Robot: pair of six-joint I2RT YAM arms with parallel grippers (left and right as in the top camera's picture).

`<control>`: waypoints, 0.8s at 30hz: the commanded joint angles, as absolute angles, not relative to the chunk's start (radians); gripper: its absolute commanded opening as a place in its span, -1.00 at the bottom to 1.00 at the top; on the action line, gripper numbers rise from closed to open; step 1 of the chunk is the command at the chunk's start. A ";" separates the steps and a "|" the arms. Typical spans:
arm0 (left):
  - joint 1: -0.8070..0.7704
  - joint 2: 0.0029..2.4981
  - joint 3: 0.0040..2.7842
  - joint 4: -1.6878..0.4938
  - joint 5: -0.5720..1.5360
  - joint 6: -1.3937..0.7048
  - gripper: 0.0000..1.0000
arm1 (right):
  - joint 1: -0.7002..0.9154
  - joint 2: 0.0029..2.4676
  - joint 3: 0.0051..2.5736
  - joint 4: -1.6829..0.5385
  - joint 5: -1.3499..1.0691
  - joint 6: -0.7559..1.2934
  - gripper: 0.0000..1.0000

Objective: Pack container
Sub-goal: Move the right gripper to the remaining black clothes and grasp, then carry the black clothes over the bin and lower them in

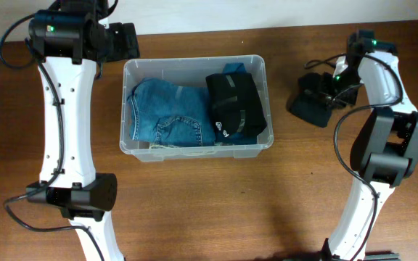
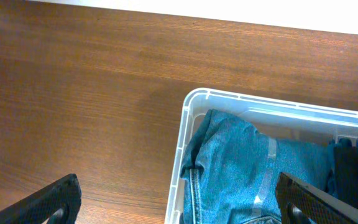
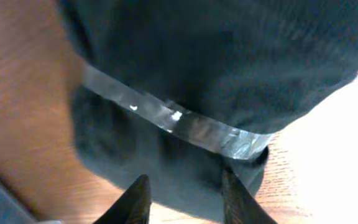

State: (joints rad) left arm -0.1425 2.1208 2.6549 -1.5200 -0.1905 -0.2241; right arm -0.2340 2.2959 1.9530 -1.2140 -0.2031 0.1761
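Right gripper over blurred dark garment

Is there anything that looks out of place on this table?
Yes. A dark garment lies crumpled on the table, outside the container, by the right gripper. The jeans and a black garment are already inside.

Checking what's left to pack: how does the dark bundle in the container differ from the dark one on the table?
The packed bundle lies inside the container beside folded jeans; the loose bundle sits on the table right of it, under the right gripper. The packed bundle looks larger from overhead than the loose bundle. Both are dark cloth banded with shiny tape.
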 commanded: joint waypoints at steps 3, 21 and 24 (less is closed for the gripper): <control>-0.134 2.132 2.650 -1.508 -0.183 -0.208 0.99 | -0.223 2.299 1.813 -1.150 -0.172 0.173 -0.24; -0.134 2.132 2.650 -1.488 -0.184 -0.208 0.99 | -0.223 2.231 1.940 -1.275 -0.173 0.132 -0.92; -0.134 2.132 2.650 -1.478 -0.184 -0.208 0.98 | -0.223 2.187 2.068 -1.360 -0.192 0.095 -0.92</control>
State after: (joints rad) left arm -0.1425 2.1208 2.6545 -1.4876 -0.1905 -0.2241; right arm -0.2291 2.2593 1.9312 -1.3140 -0.1741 0.1482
